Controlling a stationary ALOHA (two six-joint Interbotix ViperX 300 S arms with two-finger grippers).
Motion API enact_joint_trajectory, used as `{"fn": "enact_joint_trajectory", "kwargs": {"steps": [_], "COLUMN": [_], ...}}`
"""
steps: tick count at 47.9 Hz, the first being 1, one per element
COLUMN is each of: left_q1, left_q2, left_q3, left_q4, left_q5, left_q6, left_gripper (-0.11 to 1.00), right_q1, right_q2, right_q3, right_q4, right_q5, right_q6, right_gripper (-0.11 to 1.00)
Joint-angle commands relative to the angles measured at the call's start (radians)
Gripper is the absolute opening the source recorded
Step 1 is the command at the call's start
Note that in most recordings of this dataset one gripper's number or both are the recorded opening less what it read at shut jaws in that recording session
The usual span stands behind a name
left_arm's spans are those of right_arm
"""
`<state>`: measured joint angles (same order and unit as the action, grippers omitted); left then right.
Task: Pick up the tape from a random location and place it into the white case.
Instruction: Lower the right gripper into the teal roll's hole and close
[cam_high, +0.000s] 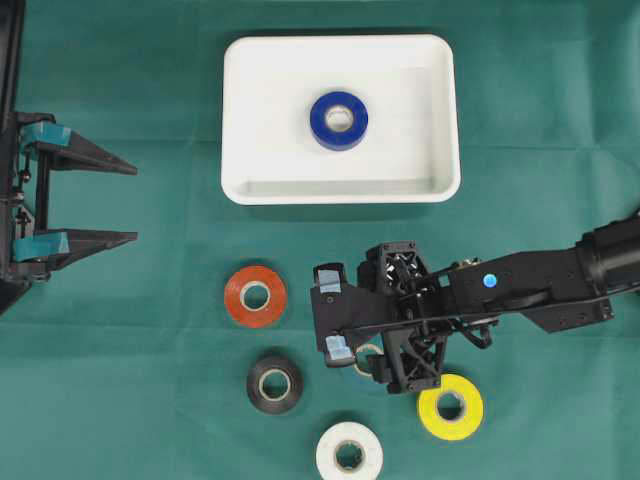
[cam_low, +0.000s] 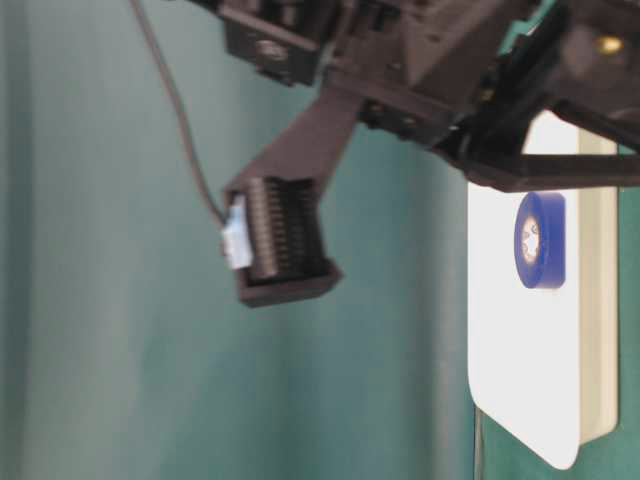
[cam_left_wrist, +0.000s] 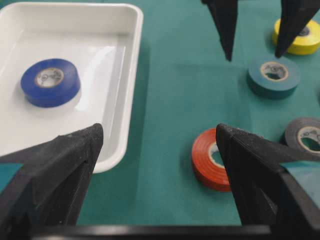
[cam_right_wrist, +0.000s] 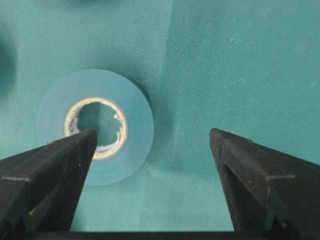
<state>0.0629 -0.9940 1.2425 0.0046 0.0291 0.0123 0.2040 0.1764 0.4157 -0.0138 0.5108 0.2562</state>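
The white case (cam_high: 236, 120) lies at the back middle of the green cloth, with a blue tape roll (cam_high: 339, 120) flat inside it. My right gripper (cam_high: 333, 317) points down, open, over a teal tape roll (cam_right_wrist: 95, 127). In the right wrist view the roll lies left of the gap, and the left finger crosses its hole. Nothing is between the fingers. From overhead the arm hides most of this roll. My left gripper (cam_high: 135, 203) rests open and empty at the left edge, far from the rolls.
An orange roll (cam_high: 255, 296), a black roll (cam_high: 275, 384), a white roll (cam_high: 349, 453) and a yellow roll (cam_high: 450, 406) lie flat around the right gripper. The yellow one sits close to the wrist's right side.
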Motion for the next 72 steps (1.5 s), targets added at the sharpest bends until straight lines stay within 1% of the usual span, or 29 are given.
{"fn": "enact_joint_trajectory", "kwargs": {"steps": [1, 11, 22, 46, 48, 50, 54, 56, 65, 72], "left_q1": [-0.002, -0.002, -0.002, -0.002, -0.002, -0.002, -0.002, -0.002, -0.002, -0.002], "left_q2": [0.008, 0.009, 0.009, 0.008, 0.008, 0.009, 0.008, 0.008, 0.008, 0.008], "left_q3": [-0.012, -0.012, -0.012, -0.012, -0.012, -0.012, -0.012, -0.012, -0.012, -0.014], "left_q4": [-0.002, -0.002, -0.002, -0.002, -0.002, -0.002, -0.002, -0.002, -0.002, -0.002], "left_q5": [-0.008, -0.008, -0.008, -0.006, -0.006, -0.006, -0.006, -0.006, -0.006, -0.006], "left_q6": [-0.002, 0.0, 0.0, 0.0, 0.0, 0.0, 0.0, 0.0, 0.0, 0.0], "left_gripper": [0.95, 0.95, 0.95, 0.95, 0.95, 0.95, 0.95, 0.95, 0.95, 0.95], "right_q1": [0.0, 0.002, 0.002, 0.003, 0.002, 0.002, 0.002, 0.003, 0.006, 0.009], "right_q2": [-0.006, 0.041, 0.08, 0.098, 0.098, 0.097, 0.098, 0.097, 0.097, 0.089], "right_q3": [0.0, 0.002, -0.003, -0.005, -0.005, -0.006, -0.008, -0.008, -0.008, -0.011], "right_q4": [0.0, 0.0, 0.0, 0.0, 0.0, 0.0, 0.0, 0.0, 0.0, 0.002], "right_q5": [-0.046, -0.106, -0.133, -0.135, -0.135, -0.135, -0.135, -0.135, -0.13, -0.127], "right_q6": [0.002, 0.002, 0.002, 0.002, 0.002, 0.002, 0.0, 0.0, -0.005, -0.005], "right_gripper": [0.89, 0.89, 0.89, 0.88, 0.86, 0.81, 0.62, 0.57, 0.48, 0.44]}}
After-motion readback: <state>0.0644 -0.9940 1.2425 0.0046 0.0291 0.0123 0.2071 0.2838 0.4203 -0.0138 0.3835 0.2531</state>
